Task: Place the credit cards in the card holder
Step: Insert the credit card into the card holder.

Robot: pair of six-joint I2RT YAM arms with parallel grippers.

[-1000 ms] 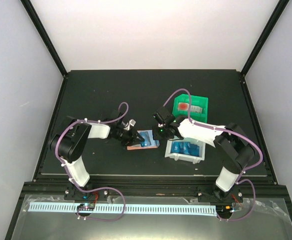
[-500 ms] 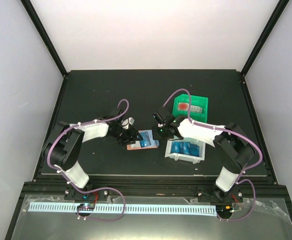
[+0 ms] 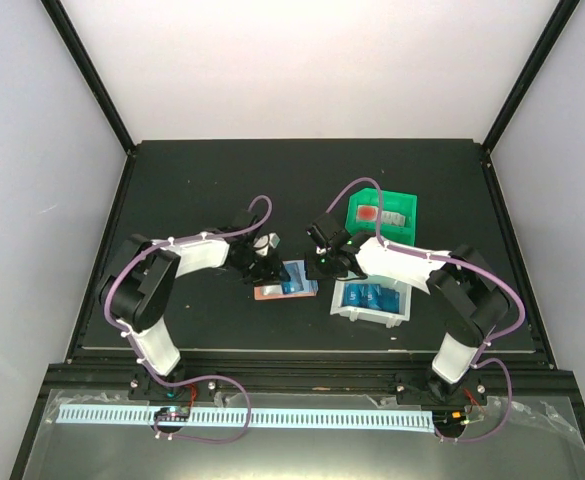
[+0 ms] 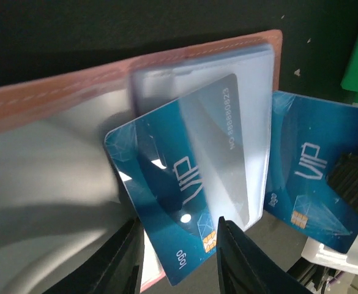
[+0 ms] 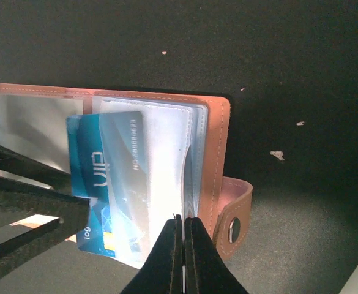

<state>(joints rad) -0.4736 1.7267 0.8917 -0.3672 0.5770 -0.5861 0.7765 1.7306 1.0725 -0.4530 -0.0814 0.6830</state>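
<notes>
The salmon-pink card holder (image 3: pixel 272 292) (image 4: pixel 56 92) (image 5: pixel 218 153) lies open on the black table between both arms. A blue credit card (image 4: pixel 166 202) (image 5: pixel 84 159) (image 3: pixel 292 276) sits askew, partly inside a clear pocket. My left gripper (image 4: pixel 179 222) (image 3: pixel 269 268) straddles the card's outer end, one finger against its edge, the other at its corner by the chip. The right gripper (image 5: pixel 182 219) (image 3: pixel 319 266) is shut on the thin edge of the card holder's clear pocket. A second blue card (image 4: pixel 313 177) shows beside that pocket, partly under it.
A white bin (image 3: pixel 367 318) with more blue cards stands just right of the card holder, under the right arm. A green bin (image 3: pixel 384 196) stands behind it. The holder's snap tab (image 5: pixel 231 229) sticks out next to the right fingers.
The left gripper barely moved over the card holder; its jaws widened. The right gripper has stayed put, still pinching the pocket.
</notes>
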